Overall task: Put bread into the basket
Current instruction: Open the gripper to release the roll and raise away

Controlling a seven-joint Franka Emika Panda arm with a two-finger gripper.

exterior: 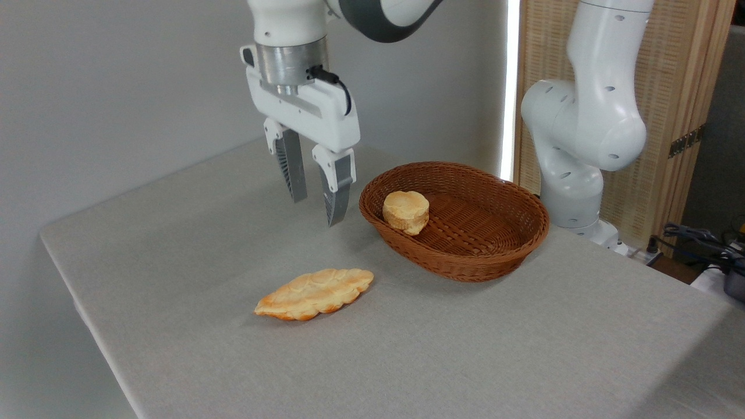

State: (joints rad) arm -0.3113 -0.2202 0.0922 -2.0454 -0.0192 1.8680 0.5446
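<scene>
Golden bun [405, 212] sits in basket [454, 221], near left rim. Looks light, soft, crumbly; grip pale sides, gently. Gripper [314, 203] empty, fingers apart, above surface [465, 349].

My gripper [317, 206] points straight down, fingers [293, 174] spread apart and holding nothing. My arm [582, 116] rises at the table's far right edge.
</scene>
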